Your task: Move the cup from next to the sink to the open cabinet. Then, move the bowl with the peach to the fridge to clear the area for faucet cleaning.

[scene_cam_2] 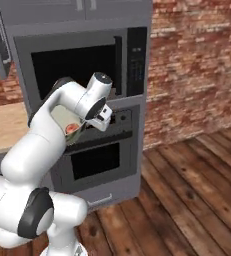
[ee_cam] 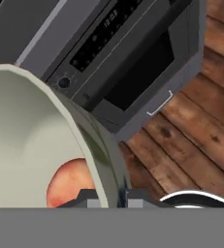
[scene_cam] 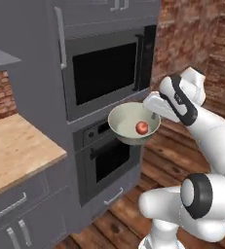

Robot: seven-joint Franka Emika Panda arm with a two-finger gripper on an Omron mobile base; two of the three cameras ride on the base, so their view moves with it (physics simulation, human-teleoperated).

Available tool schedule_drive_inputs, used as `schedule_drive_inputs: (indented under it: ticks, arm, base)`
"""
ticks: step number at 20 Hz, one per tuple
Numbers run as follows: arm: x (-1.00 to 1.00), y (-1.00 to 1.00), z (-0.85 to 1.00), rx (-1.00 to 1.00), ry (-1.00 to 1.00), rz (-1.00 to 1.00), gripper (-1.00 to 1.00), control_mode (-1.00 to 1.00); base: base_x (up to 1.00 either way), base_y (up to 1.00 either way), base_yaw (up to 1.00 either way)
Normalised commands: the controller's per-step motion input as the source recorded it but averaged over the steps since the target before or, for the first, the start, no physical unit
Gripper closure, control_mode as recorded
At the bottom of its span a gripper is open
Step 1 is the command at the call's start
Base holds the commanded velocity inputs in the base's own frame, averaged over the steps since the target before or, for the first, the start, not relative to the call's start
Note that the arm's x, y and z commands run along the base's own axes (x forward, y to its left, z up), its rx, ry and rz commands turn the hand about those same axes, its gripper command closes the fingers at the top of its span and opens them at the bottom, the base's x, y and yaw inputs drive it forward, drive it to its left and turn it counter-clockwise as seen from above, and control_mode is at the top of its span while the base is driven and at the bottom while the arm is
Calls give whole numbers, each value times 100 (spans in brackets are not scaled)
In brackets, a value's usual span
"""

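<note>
One small red-orange peach lies in the wide pale grey-white bowl our claw grips by its rim, aloft before the dark oven.

The bowl took up the left side, tilted so its pale inside faced the camera and its rim curved down to the gripper. The two dark fingertips sat pinched on that rim, one inside the bowl and one outside. The peach lay low inside the bowl, just beside the inner fingertip. Beyond the bowl's rim stood a dark oven with a drawer handle beneath, above a wooden plank floor.
</note>
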Motion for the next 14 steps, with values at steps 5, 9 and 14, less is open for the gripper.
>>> schedule_drive_inputs:
  ticks: [5,9,14]
  arm:
    - [0,0,0,0,0,0,100,100]
    - [0,0,0,0,0,0,100,100]
    - [0,0,0,0,0,0,100,100]
  base:
    - [-12,0,94]
    - [5,7,88]
    - [23,1,47]
